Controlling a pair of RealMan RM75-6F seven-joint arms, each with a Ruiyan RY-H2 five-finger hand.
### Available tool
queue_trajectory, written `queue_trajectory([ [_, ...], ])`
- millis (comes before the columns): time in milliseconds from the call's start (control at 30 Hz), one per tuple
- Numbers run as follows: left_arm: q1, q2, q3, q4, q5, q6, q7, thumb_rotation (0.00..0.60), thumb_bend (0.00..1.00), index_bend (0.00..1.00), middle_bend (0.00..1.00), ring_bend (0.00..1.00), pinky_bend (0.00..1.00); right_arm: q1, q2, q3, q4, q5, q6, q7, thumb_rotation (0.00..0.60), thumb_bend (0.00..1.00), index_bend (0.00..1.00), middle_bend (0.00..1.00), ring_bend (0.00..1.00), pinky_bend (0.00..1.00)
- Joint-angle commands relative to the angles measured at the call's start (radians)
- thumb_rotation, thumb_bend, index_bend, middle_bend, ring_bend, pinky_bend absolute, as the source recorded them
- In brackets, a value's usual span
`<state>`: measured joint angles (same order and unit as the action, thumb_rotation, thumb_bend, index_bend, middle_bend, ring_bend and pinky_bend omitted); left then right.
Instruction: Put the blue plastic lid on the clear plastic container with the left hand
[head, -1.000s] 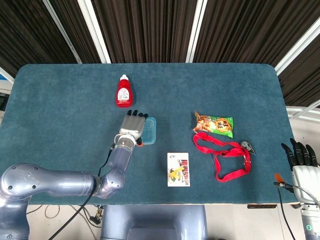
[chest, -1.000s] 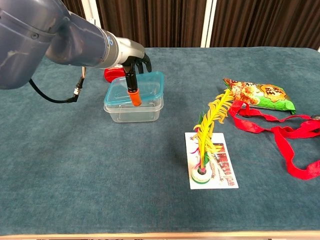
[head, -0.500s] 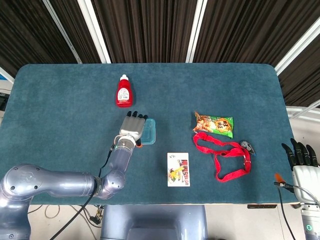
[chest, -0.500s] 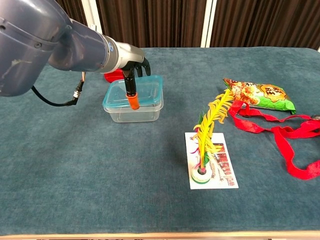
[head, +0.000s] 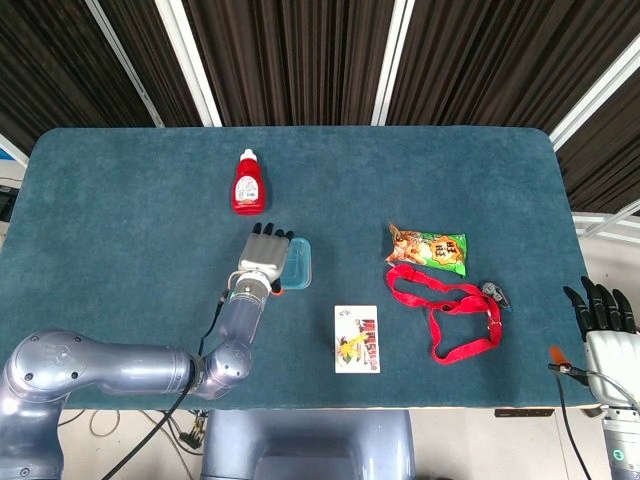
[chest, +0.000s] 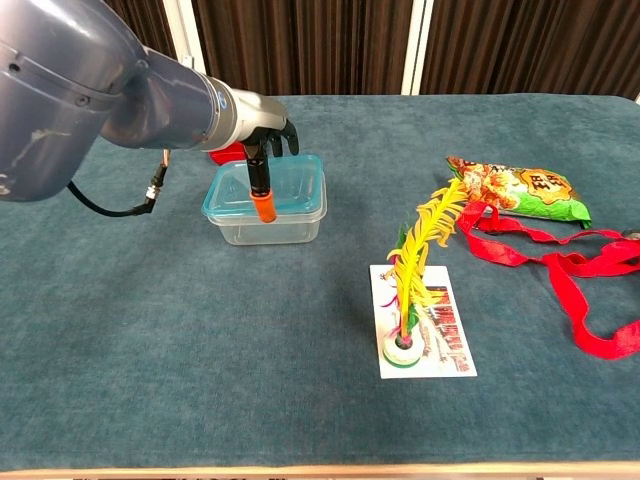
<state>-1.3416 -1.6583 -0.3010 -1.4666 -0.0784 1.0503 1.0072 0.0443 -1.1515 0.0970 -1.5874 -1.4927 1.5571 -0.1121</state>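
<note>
Teal felt-like cloth covers the table (head: 120, 200); dark slatted panels with white strips stand behind it. The blue plastic lid (chest: 290, 185) now lies flatter on the clear plastic container (chest: 270, 222) than a second ago. The left robot hand (chest: 262, 138) rests on the lid's near-left part; whether it grips it, I cannot tell. The right robot hand (head: 603, 312) hangs released off the table's right edge, unchanged.

My head view looks steeply down on the whole blue table (head: 120, 200) from above its near edge. My chest view sits low and close, facing across it. Both share the clear container (chest: 266, 215), card (head: 357, 339) and red strap (chest: 560, 262).
</note>
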Motion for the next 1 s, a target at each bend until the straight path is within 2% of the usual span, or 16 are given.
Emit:
queue_trajectory([
  [33,0.002,-0.001,-0.001,-0.002,0.003,0.003,0.003,0.6,0.34,0.15,0.39,0.0,0.01,0.0,0.0,0.0,0.0,0.0,-0.001,-0.001,0.6,0.27,0.14,0.0,0.03,0.0],
  [1000,0.021,-0.031,-0.015,0.025,0.014,0.014,0.033,0.6,0.34,0.15,0.39,0.0,0.01,0.0,0.0,0.0,0.0,0.0,-0.001,0.001,0.6,0.27,0.14,0.0,0.03,0.0],
])
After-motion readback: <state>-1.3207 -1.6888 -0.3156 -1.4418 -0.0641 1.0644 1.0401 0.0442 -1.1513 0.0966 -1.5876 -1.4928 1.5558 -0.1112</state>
